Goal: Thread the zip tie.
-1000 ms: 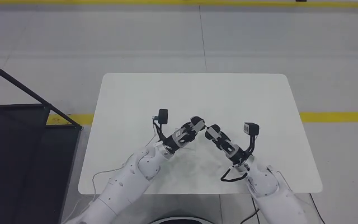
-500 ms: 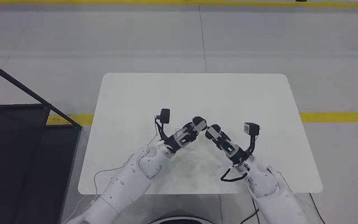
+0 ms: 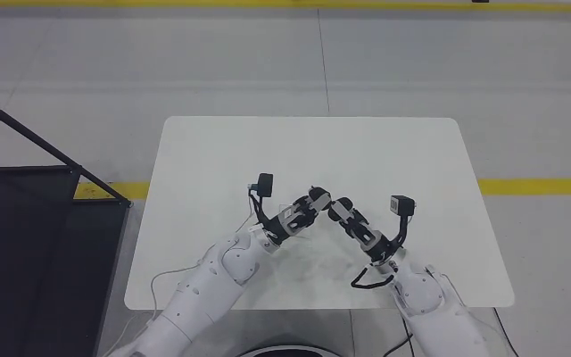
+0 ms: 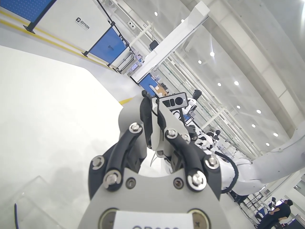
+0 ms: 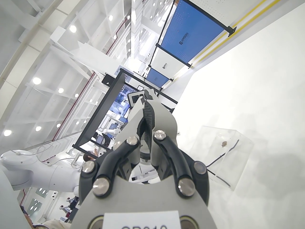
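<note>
Tip to tip above the surface [image 3: 401,152], over about the middle of it: left gripper [image 3: 316,195] and right gripper [image 3: 335,208], nearly touching, both angled upward. Left jaws part open at a thin pale zip tie [image 4: 153,158], loose end curling down below them in the air between the two grippers; right jaws pressed together pad to pad, with whatever lies between them too small to tell. Near the surface's middle, beneath the arms, a clear plastic box [image 5: 222,139] with a dark wire [image 5: 225,154] lying in it.
</note>
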Tool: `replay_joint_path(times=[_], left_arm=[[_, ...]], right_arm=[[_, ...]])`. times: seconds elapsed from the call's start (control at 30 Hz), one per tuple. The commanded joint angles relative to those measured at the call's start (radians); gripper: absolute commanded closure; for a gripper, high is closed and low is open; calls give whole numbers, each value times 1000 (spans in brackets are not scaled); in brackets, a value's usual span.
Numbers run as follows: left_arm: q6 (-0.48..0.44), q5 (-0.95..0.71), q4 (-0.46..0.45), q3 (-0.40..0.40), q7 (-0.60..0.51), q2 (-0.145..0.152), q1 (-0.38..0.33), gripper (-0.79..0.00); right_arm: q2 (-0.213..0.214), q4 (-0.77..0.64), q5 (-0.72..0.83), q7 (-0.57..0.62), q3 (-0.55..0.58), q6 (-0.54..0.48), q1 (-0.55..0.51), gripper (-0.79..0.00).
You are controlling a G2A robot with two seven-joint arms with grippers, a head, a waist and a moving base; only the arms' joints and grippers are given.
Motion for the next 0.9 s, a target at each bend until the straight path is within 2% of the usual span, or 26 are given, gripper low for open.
replay_joint_path(times=[0.0, 0.1, 0.2, 0.4, 0.67, 0.87], left_arm=[[-1, -1, 1, -2, -4, -2, 1, -154], [-3, -3, 2, -6, -6, -4, 2, -209], [-1, -2, 3, -9, -11, -6, 3, -194], [-5, 3, 3, -17, -14, -10, 6, -148], [-9, 3, 7, -25, -23, -16, 8, 0], [-11, 5, 9, -32, -30, -20, 9, 0]], right_arm=[[-1, -2, -5, -7, 2, 3, -1, 0], [-3, -4, -9, -13, 2, 2, -4, 0], [-5, -4, -13, -16, 4, 2, -6, 0], [-7, -4, -13, -14, 7, 7, -7, 0], [-11, -4, -16, -8, 8, 12, -5, 0], [-13, -3, -17, -5, 11, 12, -7, 0]])
